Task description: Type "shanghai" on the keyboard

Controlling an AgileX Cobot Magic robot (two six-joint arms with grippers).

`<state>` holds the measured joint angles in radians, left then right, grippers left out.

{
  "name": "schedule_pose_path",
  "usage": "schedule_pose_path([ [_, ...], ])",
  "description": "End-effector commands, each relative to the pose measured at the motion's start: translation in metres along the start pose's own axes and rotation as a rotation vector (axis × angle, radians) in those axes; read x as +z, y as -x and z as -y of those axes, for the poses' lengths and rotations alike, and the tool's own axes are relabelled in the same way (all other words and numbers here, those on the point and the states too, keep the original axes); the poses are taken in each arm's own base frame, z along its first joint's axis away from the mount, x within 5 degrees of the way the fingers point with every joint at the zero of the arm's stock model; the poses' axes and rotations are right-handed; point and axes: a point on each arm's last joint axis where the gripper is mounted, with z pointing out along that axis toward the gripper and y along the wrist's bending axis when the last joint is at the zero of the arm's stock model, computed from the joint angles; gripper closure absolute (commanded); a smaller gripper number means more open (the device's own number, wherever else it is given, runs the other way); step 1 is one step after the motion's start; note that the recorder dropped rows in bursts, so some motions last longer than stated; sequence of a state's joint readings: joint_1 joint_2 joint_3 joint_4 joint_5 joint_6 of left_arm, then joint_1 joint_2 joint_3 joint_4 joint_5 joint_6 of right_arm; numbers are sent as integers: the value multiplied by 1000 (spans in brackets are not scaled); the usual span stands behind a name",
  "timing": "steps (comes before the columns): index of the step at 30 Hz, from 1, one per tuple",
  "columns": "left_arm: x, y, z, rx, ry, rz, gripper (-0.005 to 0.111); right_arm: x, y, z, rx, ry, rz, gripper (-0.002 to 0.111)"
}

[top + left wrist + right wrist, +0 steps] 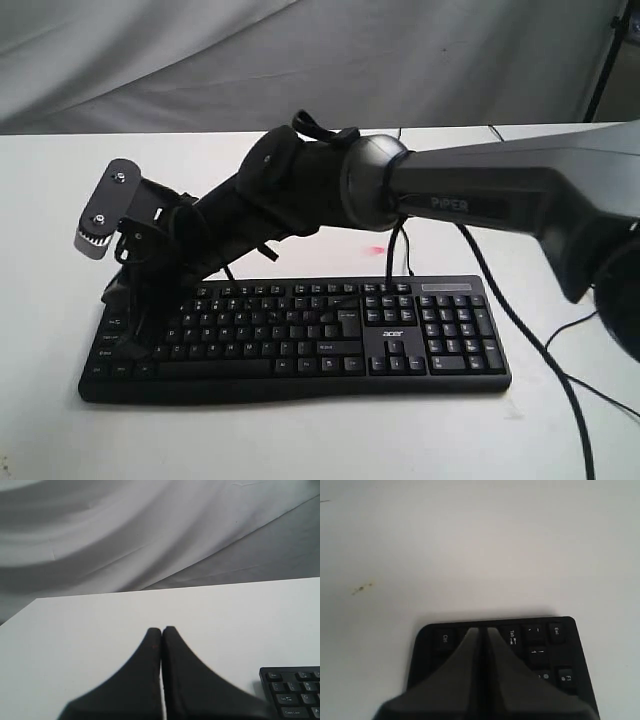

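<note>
The black keyboard (300, 335) with white legends and an "acer" logo lies on the white table, number pad to the right. My right arm reaches across it from the right. Its gripper (130, 340) is down at the keyboard's left end. In the right wrist view the right gripper (482, 630) is shut with nothing in it, its tips over the keys between Ctrl and Tab; the key beneath is hidden. The left gripper (162, 629) is shut and empty above bare table, left of the keyboard's corner (292, 692). It does not show in the exterior view.
The white table (300, 440) runs up to a grey cloth backdrop (200, 60). Black cables (520, 330) trail over the table right of the keyboard. A small pink mark (376, 250) lies behind the keyboard.
</note>
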<state>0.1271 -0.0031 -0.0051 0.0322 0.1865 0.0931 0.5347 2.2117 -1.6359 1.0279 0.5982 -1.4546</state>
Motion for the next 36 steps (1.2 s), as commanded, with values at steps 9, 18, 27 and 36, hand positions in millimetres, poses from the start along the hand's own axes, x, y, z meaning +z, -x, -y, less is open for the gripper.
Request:
schedule_pose_path([
  [9, 1, -2, 0, -3, -5, -5, 106, 23, -7, 8, 15, 45, -71, 108],
  [18, 1, -2, 0, -3, -5, -5, 106, 24, -9, 8, -5, 33, -98, 108],
  [27, 1, -2, 0, -3, -5, -5, 106, 27, -11, 7, -31, 23, -116, 108],
  [36, 1, -2, 0, -3, -5, -5, 106, 33, -19, 8, -44, 21, -140, 108],
])
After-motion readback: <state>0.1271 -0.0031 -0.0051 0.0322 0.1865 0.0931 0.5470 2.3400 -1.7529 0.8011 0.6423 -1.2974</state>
